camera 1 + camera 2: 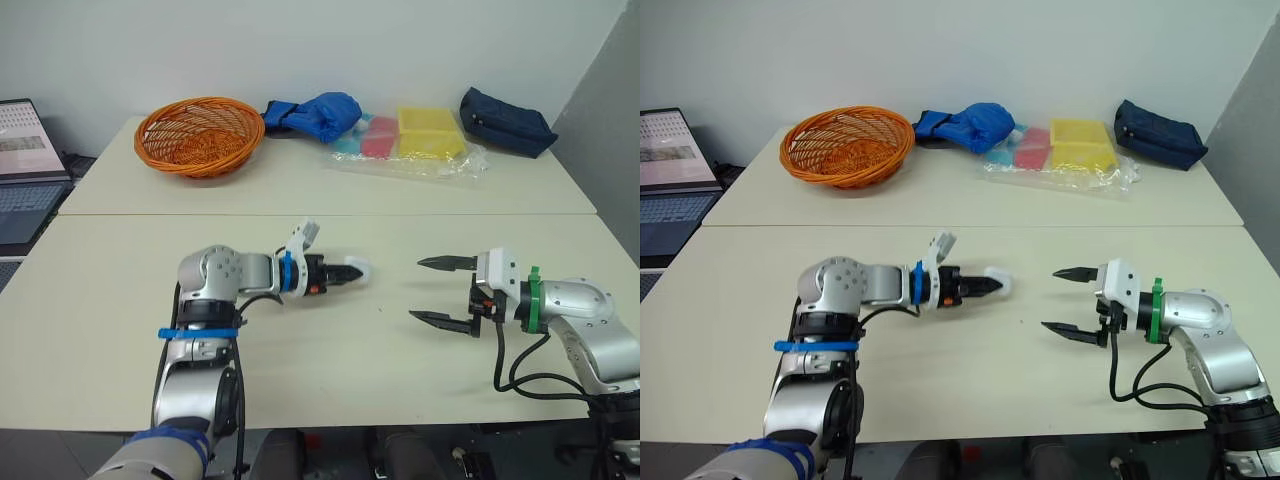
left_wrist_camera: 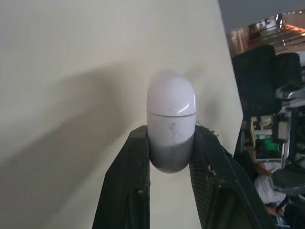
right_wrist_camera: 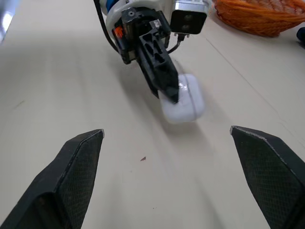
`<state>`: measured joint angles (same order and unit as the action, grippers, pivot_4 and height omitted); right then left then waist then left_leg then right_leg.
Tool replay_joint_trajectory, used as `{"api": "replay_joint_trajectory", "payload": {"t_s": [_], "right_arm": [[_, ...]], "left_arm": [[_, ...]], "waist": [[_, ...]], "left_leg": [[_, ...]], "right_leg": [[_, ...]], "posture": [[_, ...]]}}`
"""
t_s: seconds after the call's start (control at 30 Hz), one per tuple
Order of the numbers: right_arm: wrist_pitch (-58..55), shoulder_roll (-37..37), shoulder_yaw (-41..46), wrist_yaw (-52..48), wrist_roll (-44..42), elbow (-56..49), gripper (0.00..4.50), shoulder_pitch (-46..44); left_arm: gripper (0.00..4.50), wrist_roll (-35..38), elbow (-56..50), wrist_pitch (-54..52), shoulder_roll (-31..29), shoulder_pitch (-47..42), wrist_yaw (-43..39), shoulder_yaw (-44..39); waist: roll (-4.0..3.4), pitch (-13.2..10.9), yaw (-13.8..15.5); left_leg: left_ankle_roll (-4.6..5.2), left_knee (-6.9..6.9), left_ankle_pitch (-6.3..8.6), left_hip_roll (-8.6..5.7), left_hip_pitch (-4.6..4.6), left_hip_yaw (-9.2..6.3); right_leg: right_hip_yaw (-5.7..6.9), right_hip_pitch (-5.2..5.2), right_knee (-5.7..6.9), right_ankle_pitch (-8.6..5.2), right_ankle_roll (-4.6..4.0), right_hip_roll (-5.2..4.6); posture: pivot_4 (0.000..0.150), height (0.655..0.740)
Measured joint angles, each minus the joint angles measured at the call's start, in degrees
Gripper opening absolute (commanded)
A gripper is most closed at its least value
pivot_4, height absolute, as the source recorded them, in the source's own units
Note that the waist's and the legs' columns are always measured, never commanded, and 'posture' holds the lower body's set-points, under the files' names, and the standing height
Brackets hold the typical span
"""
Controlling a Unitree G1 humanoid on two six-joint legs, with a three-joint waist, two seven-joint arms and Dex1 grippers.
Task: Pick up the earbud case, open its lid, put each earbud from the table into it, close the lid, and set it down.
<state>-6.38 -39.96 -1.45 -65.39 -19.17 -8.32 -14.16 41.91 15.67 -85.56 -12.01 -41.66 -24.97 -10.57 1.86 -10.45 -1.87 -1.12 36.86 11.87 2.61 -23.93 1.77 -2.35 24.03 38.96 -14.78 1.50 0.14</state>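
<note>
left wrist view: 1 earbud case (image 2: 171, 114) pinched by left gripper (image 2: 171, 137)

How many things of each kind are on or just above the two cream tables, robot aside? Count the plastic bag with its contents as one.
basket: 1
case: 1
navy pouch: 1
blue bundle: 1
plastic bag: 1
Total: 5
</note>
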Motion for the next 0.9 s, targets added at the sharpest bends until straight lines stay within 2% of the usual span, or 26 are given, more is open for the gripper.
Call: {"api": "replay_joint_trajectory", "payload": {"t_s": [0.13,0.2,0.43,0.53,0.63,0.7,0.73,0.83,0.9], "right_arm": [[1.6,0.6,0.0,0.3,0.1,1.4,4.46,-0.5],[1.8,0.7,0.0,0.5,0.1,2.1,4.50,-0.9],[1.7,1.1,-0.4,0.4,0.1,2.5,4.50,-2.6],[2.1,1.1,-0.5,-0.2,0.1,4.8,4.50,-3.4],[2.9,1.0,-0.5,-1.3,0.1,8.1,4.50,-4.7],[3.4,0.8,-0.4,-2.0,0.1,9.4,4.50,-5.4],[3.6,0.7,-0.4,-2.2,0.1,9.8,4.50,-5.5],[4.0,0.4,-0.1,-2.6,0.0,10.7,4.50,-6.8],[4.0,-0.3,0.5,-2.7,-0.1,10.8,4.50,-6.7]], "left_arm": [[0.74,-0.6,-1.7,-1.6,0.2,0.2,1.5,-0.1],[1.48,-0.9,-1.7,-1.7,0.6,0.4,2.4,-1.1],[3.61,-1.3,-3.2,-3.0,0.9,0.4,4.1,-5.0],[4.45,-1.3,-4.8,-4.9,-1.3,0.3,4.6,-8.3],[4.45,-1.4,-6.5,-5.0,-9.0,0.5,3.0,-9.8],[4.45,-1.5,-9.0,-0.8,-15.6,1.6,-1.2,-8.4],[4.45,-1.6,-9.8,0.7,-17.0,1.7,-2.6,-7.7],[4.45,-6.9,-15.0,19.8,-26.9,8.5,-15.1,0.2],[4.45,-11.8,-15.4,34.3,-32.3,12.1,-22.2,1.7]], "waist": [[0.00,0.0,0.0],[0.00,0.0,0.0],[0.00,0.0,-0.1],[0.00,0.0,-0.2],[0.01,0.0,-0.4],[0.01,0.0,-0.5],[0.01,0.0,-0.3],[0.01,0.0,0.0],[0.02,0.0,0.1]], "left_leg": [[-0.01,0.07,0.00,-0.03,0.07,0.04],[0.00,0.08,0.00,-0.03,0.06,0.03],[-0.01,0.04,0.00,-0.02,0.07,0.02],[-0.01,0.05,0.00,-0.01,0.09,0.02],[-0.01,0.02,0.00,0.01,0.08,0.00],[-0.02,-0.02,0.00,0.02,0.06,0.01],[-0.03,-0.02,0.00,0.01,0.07,0.03],[-0.11,-0.05,0.04,0.00,0.05,0.18],[-0.13,-0.06,0.06,0.03,0.02,0.18]], "right_leg": [[-0.06,-0.06,0.01,0.03,0.02,-0.02],[-0.05,-0.07,0.01,0.03,0.02,-0.03],[-0.05,-0.06,0.01,0.03,0.01,-0.02],[-0.04,-0.07,0.02,0.03,0.01,-0.01],[-0.06,-0.01,0.04,0.05,-0.03,0.03],[-0.05,0.00,0.02,0.04,-0.04,0.02],[-0.03,-0.02,0.01,0.03,-0.05,-0.03],[-0.11,0.00,-0.06,0.05,-0.13,-0.16],[-0.09,0.02,-0.11,0.14,-0.38,-0.27]], "posture": [[0.150,0.7400],[0.150,0.7400],[0.150,0.7400],[0.150,0.7400],[0.150,0.7400],[0.150,0.7400],[0.150,0.7400],[0.150,0.7400],[0.150,0.7400]]}}
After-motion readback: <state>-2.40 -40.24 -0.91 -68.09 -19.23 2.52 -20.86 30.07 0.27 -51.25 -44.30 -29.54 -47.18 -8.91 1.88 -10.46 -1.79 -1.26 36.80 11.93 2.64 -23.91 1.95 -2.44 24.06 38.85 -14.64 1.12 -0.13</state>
